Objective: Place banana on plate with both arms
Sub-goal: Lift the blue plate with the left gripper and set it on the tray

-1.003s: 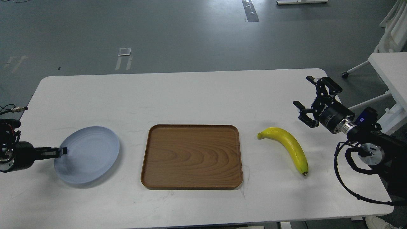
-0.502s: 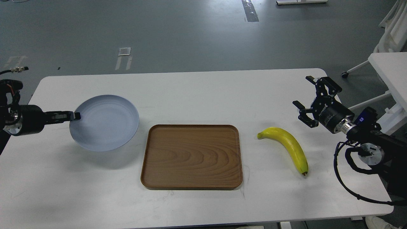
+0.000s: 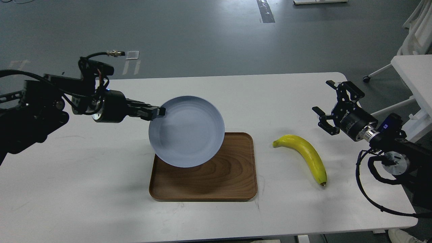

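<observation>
The plate (image 3: pixel 186 131) hangs over the tray (image 3: pixel 233 175); the banana (image 3: pixel 303 153) lies right.

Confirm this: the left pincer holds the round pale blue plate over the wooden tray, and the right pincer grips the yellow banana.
Wrong on the banana. In the head view the right pincer is open and apart from the curved yellow banana, which lies on the white table. The left pincer holds the round pale blue plate over the brown wooden tray.

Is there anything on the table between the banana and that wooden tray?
No. In the head view, only bare white table separates the banana from the wooden tray.
</observation>
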Controlling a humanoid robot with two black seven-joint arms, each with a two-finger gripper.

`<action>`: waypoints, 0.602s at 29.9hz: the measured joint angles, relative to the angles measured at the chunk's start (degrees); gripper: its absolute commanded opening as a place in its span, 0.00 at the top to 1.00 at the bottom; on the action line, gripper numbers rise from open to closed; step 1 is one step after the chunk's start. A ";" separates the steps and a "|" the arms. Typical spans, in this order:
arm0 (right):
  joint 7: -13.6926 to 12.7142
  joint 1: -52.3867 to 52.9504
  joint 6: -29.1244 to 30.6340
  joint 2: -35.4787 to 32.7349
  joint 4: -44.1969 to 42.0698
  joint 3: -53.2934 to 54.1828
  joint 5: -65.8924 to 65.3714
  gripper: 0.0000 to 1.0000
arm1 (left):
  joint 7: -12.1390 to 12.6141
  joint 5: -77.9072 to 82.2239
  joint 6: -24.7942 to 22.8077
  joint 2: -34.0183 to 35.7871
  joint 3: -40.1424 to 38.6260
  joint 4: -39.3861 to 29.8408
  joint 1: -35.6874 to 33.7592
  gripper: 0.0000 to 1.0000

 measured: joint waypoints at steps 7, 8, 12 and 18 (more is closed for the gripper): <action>0.00 -0.33 0.00 -0.24 -0.09 0.00 0.00 0.00 | 2.33 0.84 0.00 -8.69 4.15 5.40 -0.45 1.00; 0.00 -0.37 0.00 -0.27 -0.09 0.00 0.00 0.00 | 2.41 0.85 0.00 -9.66 4.82 6.45 -0.45 1.00; 0.00 -0.46 0.00 -0.49 -0.08 0.00 0.00 0.00 | 2.57 0.86 0.00 -12.01 6.51 8.51 -0.33 1.00; 0.02 -0.51 0.00 -0.58 -0.04 0.00 0.00 0.00 | 2.81 0.78 0.00 -14.46 7.64 11.51 0.29 1.00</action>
